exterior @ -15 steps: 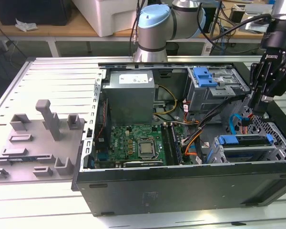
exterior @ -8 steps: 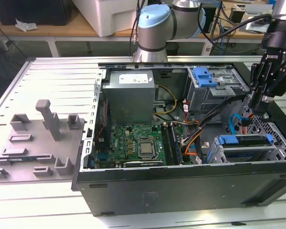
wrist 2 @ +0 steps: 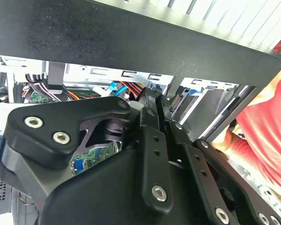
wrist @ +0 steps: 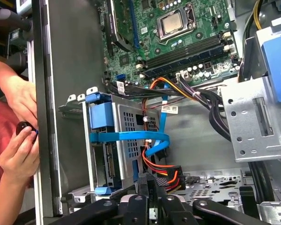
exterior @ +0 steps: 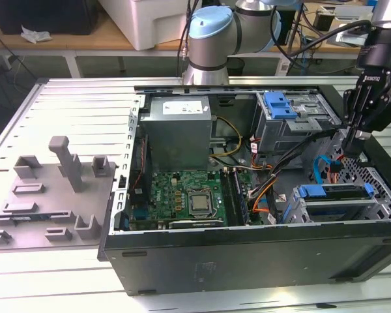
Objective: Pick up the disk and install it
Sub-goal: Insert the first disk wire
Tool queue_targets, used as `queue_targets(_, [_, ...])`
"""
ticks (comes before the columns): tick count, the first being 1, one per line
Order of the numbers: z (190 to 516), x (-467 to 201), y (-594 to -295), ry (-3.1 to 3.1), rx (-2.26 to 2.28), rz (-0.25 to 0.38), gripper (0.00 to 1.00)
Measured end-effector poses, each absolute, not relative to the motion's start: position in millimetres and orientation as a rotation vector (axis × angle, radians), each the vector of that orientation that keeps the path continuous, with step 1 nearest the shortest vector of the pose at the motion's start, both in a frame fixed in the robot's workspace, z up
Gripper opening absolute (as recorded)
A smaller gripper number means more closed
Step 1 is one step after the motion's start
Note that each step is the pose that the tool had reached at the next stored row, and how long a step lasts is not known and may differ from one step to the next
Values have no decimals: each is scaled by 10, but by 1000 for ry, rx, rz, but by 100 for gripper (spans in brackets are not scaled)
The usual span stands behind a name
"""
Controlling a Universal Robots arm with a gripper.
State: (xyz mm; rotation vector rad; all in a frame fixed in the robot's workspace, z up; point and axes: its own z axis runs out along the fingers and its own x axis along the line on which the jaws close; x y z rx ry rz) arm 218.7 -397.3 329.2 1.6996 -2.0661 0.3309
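Note:
The disk lies in the lower bay at the front corner of the open computer case, on the exterior view's right, with its blue carrier frame showing. In the first wrist view the disk's connector end shows between blue frame pieces. My gripper hangs above and just behind that bay, over the orange and blue cables. Its fingers are slightly open with nothing between them. In the first wrist view the gripper sits beside the bay, apart from the disk. The second wrist view has the gripper pointing into the case.
A grey power-supply box and the green motherboard fill the case's left half. A grey drive cage with a blue latch stands at the back. A person's hands hold a small black object outside the case wall. Grey fixtures stand on the table.

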Motion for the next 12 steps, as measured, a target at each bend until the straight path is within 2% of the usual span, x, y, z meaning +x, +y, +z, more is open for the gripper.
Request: queue_targets(12, [3291,2154,-3973,-2062,1695,339,17])
